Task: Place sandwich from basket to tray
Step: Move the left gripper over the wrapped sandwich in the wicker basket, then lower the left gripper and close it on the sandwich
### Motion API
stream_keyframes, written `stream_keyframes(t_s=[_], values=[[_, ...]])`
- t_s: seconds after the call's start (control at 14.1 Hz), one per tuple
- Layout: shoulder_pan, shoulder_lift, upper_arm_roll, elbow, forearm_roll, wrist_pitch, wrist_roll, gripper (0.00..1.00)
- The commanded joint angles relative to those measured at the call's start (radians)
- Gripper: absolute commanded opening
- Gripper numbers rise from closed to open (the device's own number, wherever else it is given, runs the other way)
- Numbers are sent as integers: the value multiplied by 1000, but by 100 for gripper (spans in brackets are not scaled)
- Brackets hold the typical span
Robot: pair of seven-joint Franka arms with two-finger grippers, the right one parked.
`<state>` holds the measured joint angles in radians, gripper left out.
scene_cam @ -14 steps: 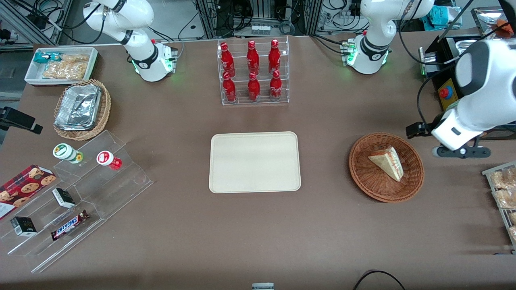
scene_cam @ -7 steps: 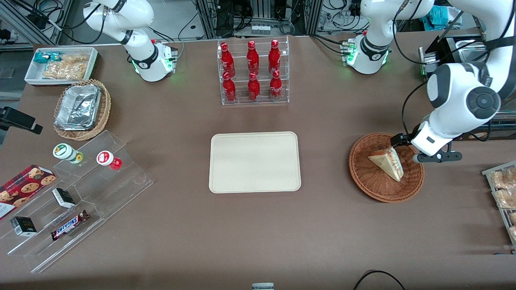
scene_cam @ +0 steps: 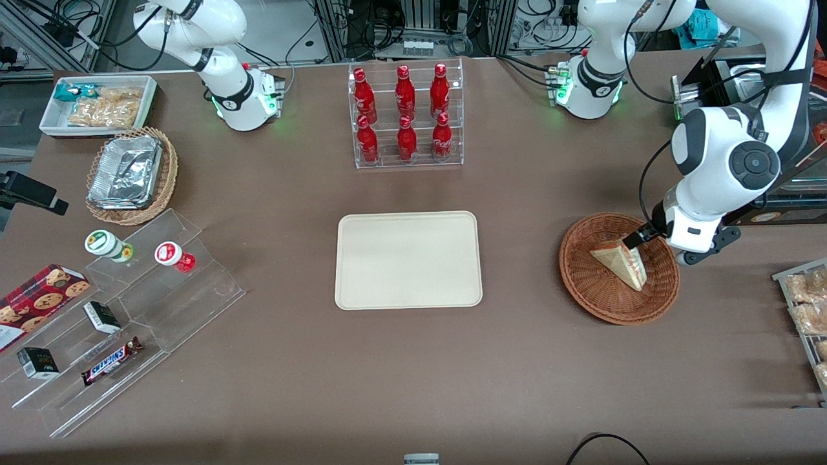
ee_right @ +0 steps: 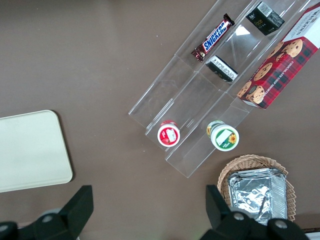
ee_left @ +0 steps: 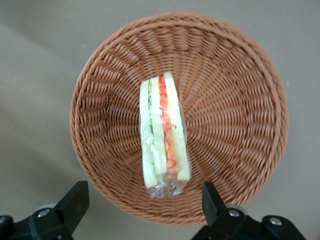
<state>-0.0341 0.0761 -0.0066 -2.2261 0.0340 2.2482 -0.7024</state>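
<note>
The sandwich is a pale bread wedge in clear wrap with red and green filling, lying in the round reddish-brown wicker basket. My left gripper hangs above the basket at the working arm's end of the table, open and empty. In the left wrist view the sandwich lies lengthwise in the basket, cut edge up. Both black fingers stand wide apart over the basket, and the gripper touches nothing. The cream tray lies bare at the table's middle, and the right wrist view also shows the tray.
A clear rack of red bottles stands farther from the front camera than the tray. A wire rack of snacks sits beside the basket at the table's edge. A stepped acrylic shelf, a foil-filled tan basket and a white bin lie toward the parked arm's end.
The left arm has swung in from the table's edge, bringing the gripper over the basket beside the sandwich. The sandwich and basket have not moved.
</note>
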Motion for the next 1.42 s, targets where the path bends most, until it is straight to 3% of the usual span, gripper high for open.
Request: stream_keyframes(t_s=[0.0,0.21,0.78,0.85,0.92,0.99,1.13,1.35], values=[[-26,23,0,-12,-11,54,-236,100],[-27,42,0,-39,-11,123,-373,100],[-26,158,0,-112,-57,361,-384,100],[-26,160,0,-113,-57,360,-384,80],[-26,159,0,-113,-57,350,-387,42],[-27,156,0,-112,-57,344,-387,11],[-30,152,0,-109,-56,326,-370,2],[-59,110,-1,-98,-54,239,-300,0]])
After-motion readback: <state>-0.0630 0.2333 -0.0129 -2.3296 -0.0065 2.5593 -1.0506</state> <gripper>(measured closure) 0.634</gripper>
